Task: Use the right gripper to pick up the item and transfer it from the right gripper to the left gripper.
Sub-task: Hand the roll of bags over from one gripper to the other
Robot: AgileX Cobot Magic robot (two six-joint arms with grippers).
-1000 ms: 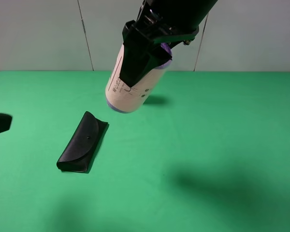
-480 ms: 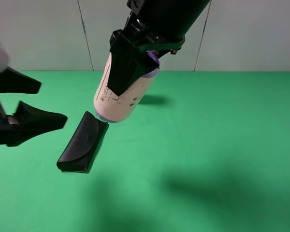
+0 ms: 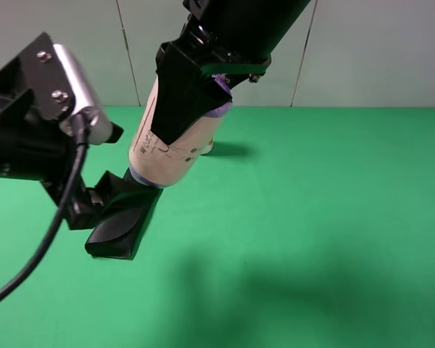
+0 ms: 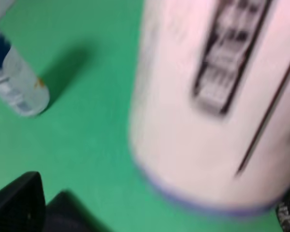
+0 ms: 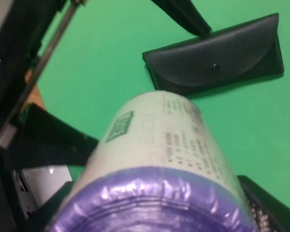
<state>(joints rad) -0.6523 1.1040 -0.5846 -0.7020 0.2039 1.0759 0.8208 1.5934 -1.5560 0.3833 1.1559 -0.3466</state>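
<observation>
My right gripper [image 3: 177,119], all black, is shut on the cream canister [image 3: 170,148] and holds it tilted above the table, purple lid up and bottom rim towards the left. The canister fills the right wrist view [image 5: 159,154] and the blurred left wrist view [image 4: 217,96]. My left gripper [image 3: 119,161], with its silver plate [image 3: 67,72], is open just left of the canister's lower end. Both of its fingers [image 5: 53,140] show on the left side of the canister. I cannot tell if they touch it.
A flat black case [image 3: 123,225] lies on the green table [image 3: 312,217] below the canister and shows in the right wrist view [image 5: 217,58]. A blue-capped white bottle [image 4: 14,82] stands behind the canister. A pale wall bounds the far edge.
My left gripper has come in from the left edge up to the canister's lower end, open. My right gripper has carried the canister a little left and down.
</observation>
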